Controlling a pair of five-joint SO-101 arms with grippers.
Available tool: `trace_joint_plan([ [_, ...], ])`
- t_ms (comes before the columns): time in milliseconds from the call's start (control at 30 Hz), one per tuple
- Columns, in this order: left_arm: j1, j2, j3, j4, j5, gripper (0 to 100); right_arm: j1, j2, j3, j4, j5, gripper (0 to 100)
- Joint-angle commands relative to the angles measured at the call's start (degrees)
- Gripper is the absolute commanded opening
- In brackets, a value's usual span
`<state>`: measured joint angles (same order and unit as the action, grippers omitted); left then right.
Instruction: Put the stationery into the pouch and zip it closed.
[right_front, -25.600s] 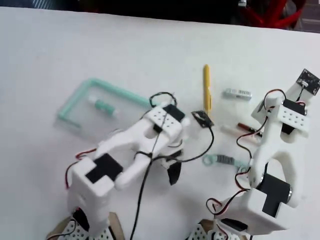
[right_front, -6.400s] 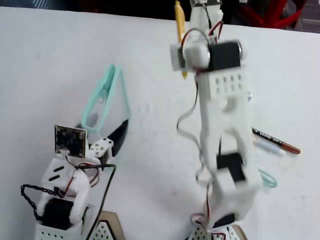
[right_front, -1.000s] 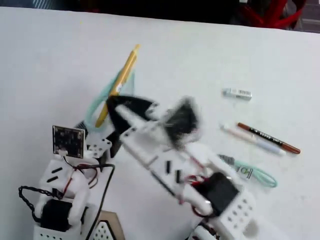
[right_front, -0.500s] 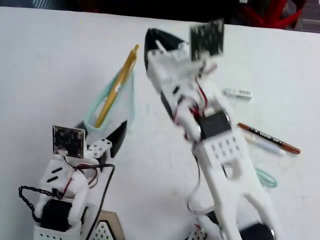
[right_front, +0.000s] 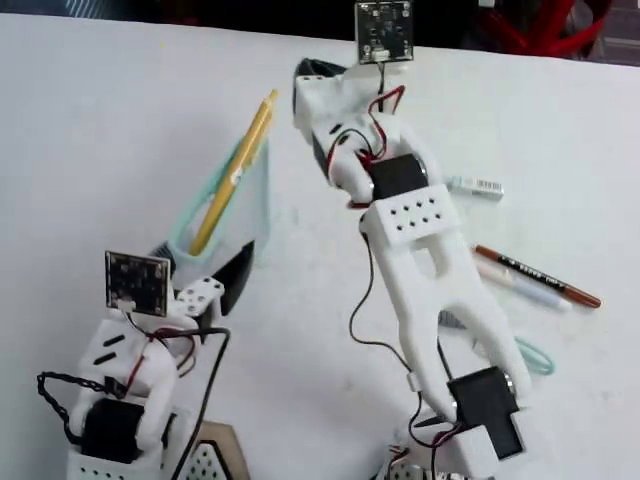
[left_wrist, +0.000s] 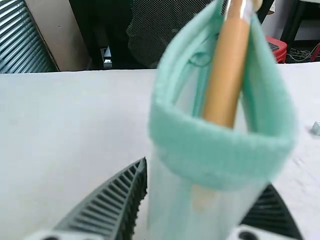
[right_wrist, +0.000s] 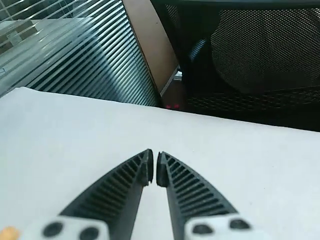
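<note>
Only the yellow plastic pen (right_front: 235, 172) stands in the mint-rimmed clear pouch (left_wrist: 220, 152) that the left gripper (left_wrist: 200, 215) clamps, while the right gripper (right_wrist: 154, 167) is closed on nothing, and the brown pen (right_front: 540, 278) and small white eraser (right_front: 475, 186) on the white table (right_front: 100, 100) and the zipping are left to do

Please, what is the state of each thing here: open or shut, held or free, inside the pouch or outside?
pouch: unzipped, mouth open.
yellow pen: inside the pouch, top sticking out.
left gripper: shut on the pouch.
right gripper: shut, empty.
brown pen: loose on the table.
eraser: loose on the table.
</note>
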<state>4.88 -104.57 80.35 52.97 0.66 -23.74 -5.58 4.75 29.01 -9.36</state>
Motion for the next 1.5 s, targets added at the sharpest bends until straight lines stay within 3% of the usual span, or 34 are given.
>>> trace_joint_plan([
  [0, -0.1, -0.1, -0.3, -1.3, 0.1, 29, -2.6, -0.6, -3.2, 0.2, 0.0, 1.9],
  [733, 0.0, -0.1, -0.2, -1.4, 0.1, 29, -15.4, -19.4, -0.9, 15.3, 0.0, 2.2],
  [1067, -0.1, -0.1, -0.2, -1.3, 0.1, 29, -11.3, -25.4, -1.0, 15.3, -0.5, 2.7],
  [1267, 0.0, -0.1, -0.2, -1.3, 0.1, 29, -11.0, -25.9, -1.0, 16.7, -3.5, 19.6],
  [1367, 0.0, -0.1, -0.2, -1.4, 0.1, 29, -11.3, -25.8, -1.0, 18.2, -10.1, 20.4],
  [1467, 0.0, -0.1, -0.2, -1.4, 0.1, 29, -12.2, -24.2, -1.4, 18.2, -11.7, 20.4],
])
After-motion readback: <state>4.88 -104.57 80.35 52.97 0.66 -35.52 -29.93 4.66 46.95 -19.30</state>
